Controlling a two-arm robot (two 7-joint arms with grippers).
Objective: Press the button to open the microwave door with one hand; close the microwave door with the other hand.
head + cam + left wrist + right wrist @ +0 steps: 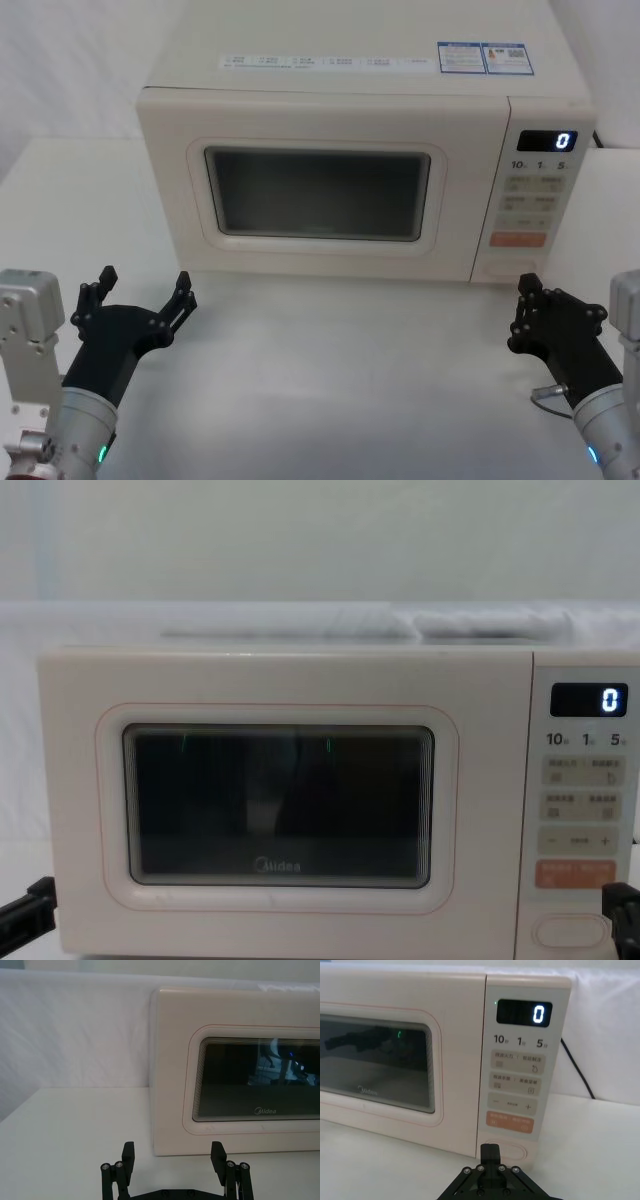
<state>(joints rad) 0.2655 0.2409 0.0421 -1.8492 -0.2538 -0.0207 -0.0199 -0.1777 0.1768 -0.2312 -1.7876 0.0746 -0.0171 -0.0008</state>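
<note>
The cream microwave (350, 90) stands at the back of the white table, its door (320, 190) shut flush with the body. The display (546, 141) reads 0. An oval button (510, 268) sits at the bottom of the control panel. My right gripper (527, 288) is shut and hovers just in front of that button (515, 1151), its joined fingertips (490, 1150) a short way off it. My left gripper (143, 285) hangs open over the table before the door's left end (170, 1080), touching nothing.
A black power cord (575, 1070) runs down the white wall right of the oven. A grey cable loop (548, 396) lies beside my right arm. Bare white tabletop (340, 380) stretches between the two arms.
</note>
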